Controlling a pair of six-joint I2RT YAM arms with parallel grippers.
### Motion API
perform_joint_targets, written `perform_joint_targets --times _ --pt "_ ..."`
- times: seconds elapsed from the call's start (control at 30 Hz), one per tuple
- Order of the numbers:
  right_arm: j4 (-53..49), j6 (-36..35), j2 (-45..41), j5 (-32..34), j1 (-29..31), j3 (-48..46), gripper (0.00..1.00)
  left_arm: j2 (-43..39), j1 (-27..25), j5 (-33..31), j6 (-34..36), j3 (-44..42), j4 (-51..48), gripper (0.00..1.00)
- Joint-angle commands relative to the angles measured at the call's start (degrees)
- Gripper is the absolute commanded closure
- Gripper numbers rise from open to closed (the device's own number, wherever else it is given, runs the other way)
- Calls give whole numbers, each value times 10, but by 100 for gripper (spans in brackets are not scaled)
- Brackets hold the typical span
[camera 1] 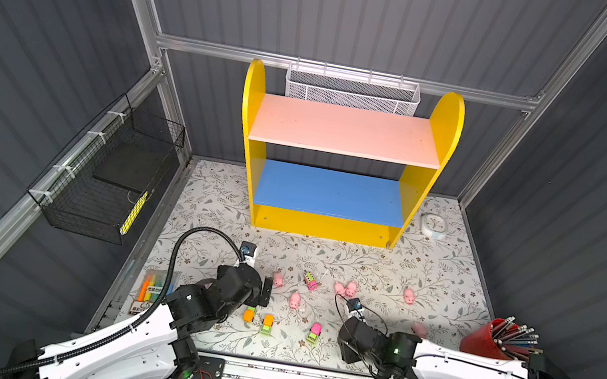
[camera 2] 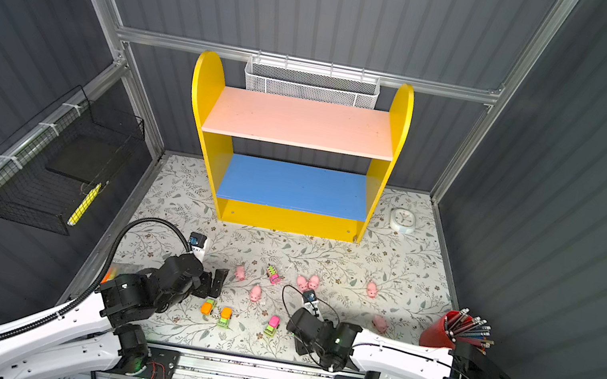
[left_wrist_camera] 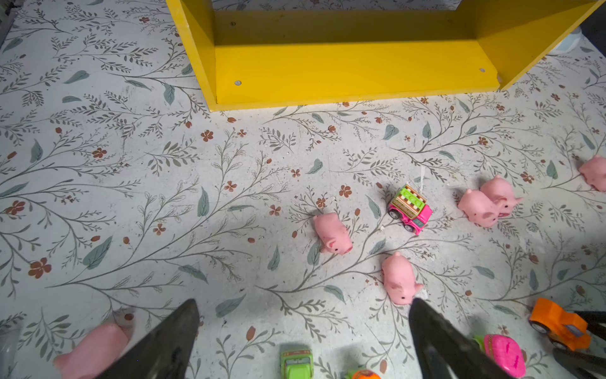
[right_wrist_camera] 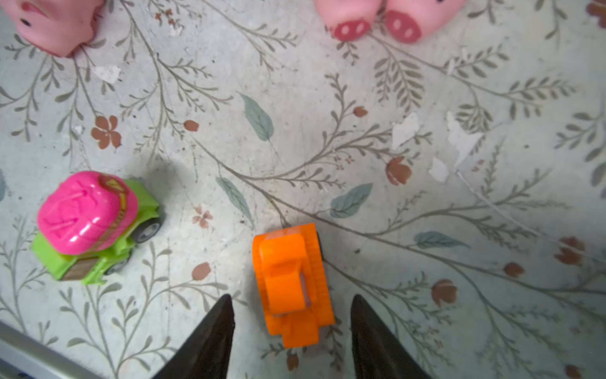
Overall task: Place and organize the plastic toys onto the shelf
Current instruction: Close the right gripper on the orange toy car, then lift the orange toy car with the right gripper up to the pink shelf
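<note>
Jaws parted on the right gripper (right_wrist_camera: 292,295), a sliver of floral mat (right_wrist_camera: 426,213) showing either side of the orange bulldozer (right_wrist_camera: 290,282) that sits between the fingertips (right_wrist_camera: 216,331): nothing clamped, the toy upright on the mat. The left gripper (left_wrist_camera: 303,300) is spread wide and holds nothing. A yellow-green car (left_wrist_camera: 296,362) shows down on the mat between its fingers (left_wrist_camera: 170,341), and a pink pig (left_wrist_camera: 400,279) lies just beside one tip. The bulldozer is blocky and all orange, with ribbed tracks down both flanks and a raised cab in the middle. The right wrist view gives it close, a pink-topped green car (right_wrist_camera: 88,226) off to one side and the snouts of a pair of pigs (right_wrist_camera: 347,19) farther out. In both top views the black wrist (camera 1: 356,337) sits over that spot, and I cannot make the toy out. What those views give is the spread: pigs (camera 1: 295,301) and cars (camera 1: 267,324) scattered on the mat in front of the shelf (camera 1: 346,130), well apart from its yellow sides, pink upper board and blue lower board. The left wrist view also catches another pig (left_wrist_camera: 95,347) right beside a finger.
</note>
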Motion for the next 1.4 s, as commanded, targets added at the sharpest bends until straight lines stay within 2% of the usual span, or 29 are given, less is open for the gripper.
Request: perform_joint_targets --times 0.0,0.27,0.57,0.87,1.03,1.17,1.37 --pt "39 38 -21 50 6 -31 42 3 -2 10 2 7 10 0" --pt "115 19 -66 64 9 -78 44 0 -3 3 -3 10 4 0" --pt "146 0 -31 52 9 -71 51 -22 -3 -19 5 19 -34 0" --pt "130 13 -17 61 16 -66 60 -34 -2 -20 1 15 -37 0" --pt "111 11 -22 70 18 -56 72 -28 -3 -19 2 19 -35 0" --pt "77 8 -32 77 18 -35 72 -22 -3 -16 4 23 -31 0" --pt "-19 -17 -55 100 14 51 72 4 -3 -12 8 32 -17 0"
